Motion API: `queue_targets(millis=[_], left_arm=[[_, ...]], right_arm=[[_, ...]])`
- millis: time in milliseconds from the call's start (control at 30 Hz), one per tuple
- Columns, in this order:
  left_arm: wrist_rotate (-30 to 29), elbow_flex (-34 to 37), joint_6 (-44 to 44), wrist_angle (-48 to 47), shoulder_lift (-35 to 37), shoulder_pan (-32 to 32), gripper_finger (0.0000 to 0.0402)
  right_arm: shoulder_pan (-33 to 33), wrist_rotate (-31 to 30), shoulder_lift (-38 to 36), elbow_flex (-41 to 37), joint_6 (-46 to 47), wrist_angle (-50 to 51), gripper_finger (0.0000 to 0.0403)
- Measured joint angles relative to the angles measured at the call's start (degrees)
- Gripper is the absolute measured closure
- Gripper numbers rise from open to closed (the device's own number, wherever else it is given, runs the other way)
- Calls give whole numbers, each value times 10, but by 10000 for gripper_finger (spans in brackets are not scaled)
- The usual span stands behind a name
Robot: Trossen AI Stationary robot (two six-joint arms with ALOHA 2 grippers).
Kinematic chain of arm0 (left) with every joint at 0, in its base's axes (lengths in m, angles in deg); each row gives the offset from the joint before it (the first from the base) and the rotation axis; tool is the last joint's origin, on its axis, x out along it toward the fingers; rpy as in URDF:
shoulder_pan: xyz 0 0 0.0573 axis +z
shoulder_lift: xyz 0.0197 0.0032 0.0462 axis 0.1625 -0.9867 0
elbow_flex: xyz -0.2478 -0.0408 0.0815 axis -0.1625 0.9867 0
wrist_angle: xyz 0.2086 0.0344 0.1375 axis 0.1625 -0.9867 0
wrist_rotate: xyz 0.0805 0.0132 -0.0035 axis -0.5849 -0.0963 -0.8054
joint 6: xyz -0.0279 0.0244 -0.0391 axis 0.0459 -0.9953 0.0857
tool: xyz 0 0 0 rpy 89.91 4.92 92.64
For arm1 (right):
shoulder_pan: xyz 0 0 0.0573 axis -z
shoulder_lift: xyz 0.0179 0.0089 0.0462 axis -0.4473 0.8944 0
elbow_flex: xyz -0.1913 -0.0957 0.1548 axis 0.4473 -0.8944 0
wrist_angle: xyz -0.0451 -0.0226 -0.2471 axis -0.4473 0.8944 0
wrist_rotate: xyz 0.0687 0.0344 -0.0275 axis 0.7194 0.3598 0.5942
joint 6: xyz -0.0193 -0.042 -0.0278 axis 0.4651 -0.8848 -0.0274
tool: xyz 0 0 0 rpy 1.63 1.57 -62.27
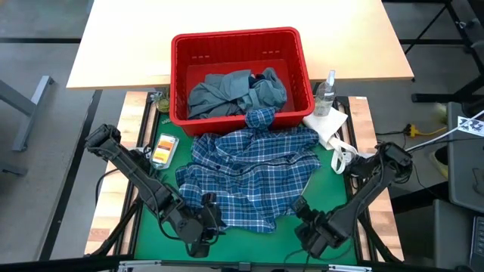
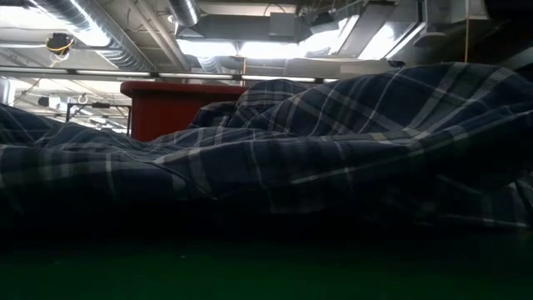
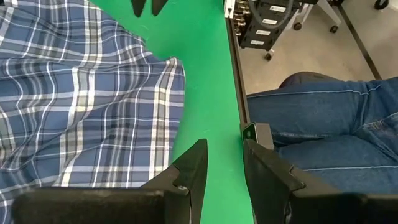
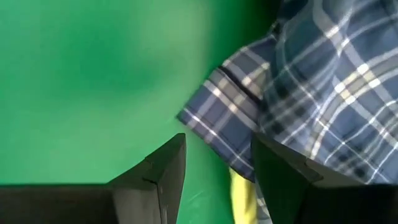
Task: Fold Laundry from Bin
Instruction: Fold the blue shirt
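The blue-white plaid shirt (image 1: 249, 170) lies spread and rumpled on the green mat (image 1: 333, 189). One end of it (image 1: 261, 117) hangs over the near rim of the red bin (image 1: 240, 39). Grey-blue laundry (image 1: 234, 92) lies heaped in the bin. My left gripper (image 1: 214, 221) is open at the shirt's near left edge, over bare mat (image 3: 224, 165). My right gripper (image 1: 301, 208) is open and points steeply down over the shirt's near right corner (image 4: 230, 106). A yellow strip (image 4: 242, 193) shows under that corner. In the low view the shirt (image 2: 316, 142) fills the foreground and hides both grippers.
A clear spray bottle (image 1: 327, 91) and a white paper towel (image 1: 327, 125) stand right of the bin. A small orange and white object (image 1: 162, 149) lies at the mat's left edge. A person's legs in jeans (image 3: 323, 124) are beyond the table's near edge.
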Motion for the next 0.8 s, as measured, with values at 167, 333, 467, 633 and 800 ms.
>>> queue_targets(millis=[167, 333, 467, 633, 800], left_arm=[[0, 0, 0, 1, 0, 0, 303], [0, 0, -5, 2, 0, 0, 303], [-1, 0, -5, 2, 0, 0, 303], [-1, 0, -5, 3, 0, 0, 303], [-1, 0, -5, 3, 0, 0, 303]], right_arm=[[20, 23, -1, -33, -15, -24, 221], [21, 46, -1, -89, -13, -105, 221], [25, 36, -2, -124, -13, -161, 221], [46, 21, -2, -151, -14, -198, 221], [85, 103, -6, -190, -45, -251, 224]])
